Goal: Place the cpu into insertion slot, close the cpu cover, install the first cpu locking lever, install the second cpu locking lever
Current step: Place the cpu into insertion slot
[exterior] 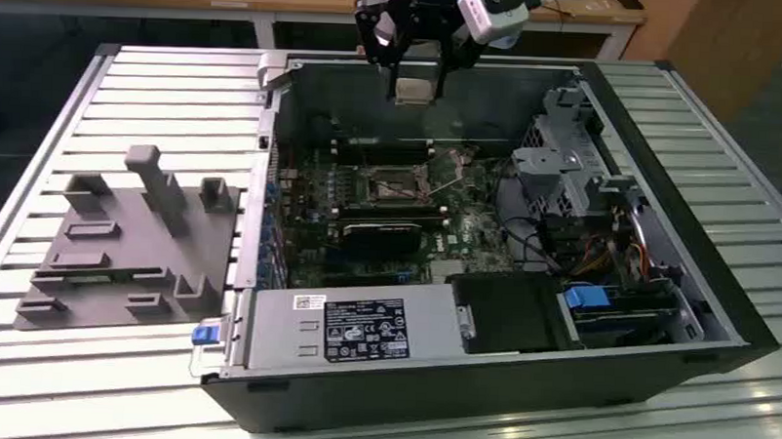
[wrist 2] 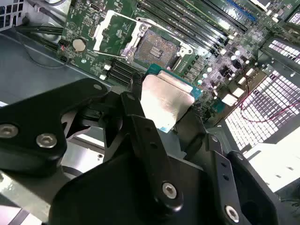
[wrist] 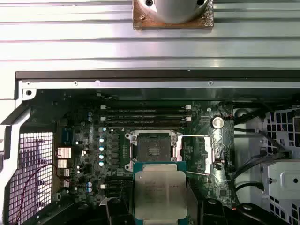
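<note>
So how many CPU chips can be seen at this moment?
1. The cpu is held in the gripper above the open computer case. The insertion slot is bare, with no chip seated. Others could lie hidden behind parts in the case.

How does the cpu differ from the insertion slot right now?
The cpu has a dull silver metal top; the insertion slot has a dark centre inside a silvery rim. The cpu hangs in the gripper, off the motherboard; the insertion slot lies open and empty on it. Both are square.
</note>
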You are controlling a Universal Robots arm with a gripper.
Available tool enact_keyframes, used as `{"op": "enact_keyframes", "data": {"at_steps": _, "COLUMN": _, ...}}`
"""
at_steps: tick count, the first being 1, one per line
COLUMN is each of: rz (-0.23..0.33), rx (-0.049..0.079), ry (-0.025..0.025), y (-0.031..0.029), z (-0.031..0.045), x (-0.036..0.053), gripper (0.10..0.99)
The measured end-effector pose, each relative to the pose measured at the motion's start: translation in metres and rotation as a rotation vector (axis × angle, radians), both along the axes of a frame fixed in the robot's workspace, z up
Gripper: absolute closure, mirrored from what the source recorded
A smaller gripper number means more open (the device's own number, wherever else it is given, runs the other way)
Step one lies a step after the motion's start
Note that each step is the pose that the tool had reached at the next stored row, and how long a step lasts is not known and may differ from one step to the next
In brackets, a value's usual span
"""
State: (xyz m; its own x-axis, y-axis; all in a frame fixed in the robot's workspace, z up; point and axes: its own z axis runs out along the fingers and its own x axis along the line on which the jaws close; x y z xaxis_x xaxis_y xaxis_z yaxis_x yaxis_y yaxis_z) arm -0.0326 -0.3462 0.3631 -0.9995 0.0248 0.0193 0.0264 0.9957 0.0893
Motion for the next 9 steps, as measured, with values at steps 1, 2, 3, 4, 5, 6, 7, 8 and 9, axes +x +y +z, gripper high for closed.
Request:
{"op": "enact_keyframes", "data": {"at_steps": 1, "rz": 0.0, "rx": 0.0, "ry": 0.0, "y": 0.0, "z": 0.0, "x": 0.0, "gripper": 0.549}}
{"op": "enact_keyframes", "data": {"at_steps": 2, "rz": 0.0, "rx": 0.0, "ry": 0.0, "y": 0.0, "z": 0.0, "x": 0.0, "gripper": 0.549}}
{"op": "enact_keyframes", "data": {"at_steps": 3, "rz": 0.0, "rx": 0.0, "ry": 0.0, "y": 0.0, "z": 0.0, "x": 0.0, "gripper": 0.549}}
{"op": "enact_keyframes", "data": {"at_steps": 4, "rz": 0.0, "rx": 0.0, "ry": 0.0, "y": 0.0, "z": 0.0, "x": 0.0, "gripper": 0.549}}
{"op": "enact_keyframes", "data": {"at_steps": 5, "rz": 0.0, "rx": 0.0, "ry": 0.0, "y": 0.0, "z": 0.0, "x": 0.0, "gripper": 0.549}}
{"op": "enact_keyframes", "data": {"at_steps": 6, "rz": 0.0, "rx": 0.0, "ry": 0.0, "y": 0.0, "z": 0.0, "x": 0.0, "gripper": 0.549}}
{"op": "enact_keyframes", "data": {"at_steps": 7, "rz": 0.0, "rx": 0.0, "ry": 0.0, "y": 0.0, "z": 0.0, "x": 0.0, "gripper": 0.549}}
{"op": "enact_keyframes", "data": {"at_steps": 8, "rz": 0.0, "rx": 0.0, "ry": 0.0, "y": 0.0, "z": 0.0, "x": 0.0, "gripper": 0.549}}
{"op": "enact_keyframes", "data": {"at_steps": 9, "rz": 0.0, "rx": 0.0, "ry": -0.0001, "y": 0.0, "z": 0.0, "x": 0.0, "gripper": 0.549}}
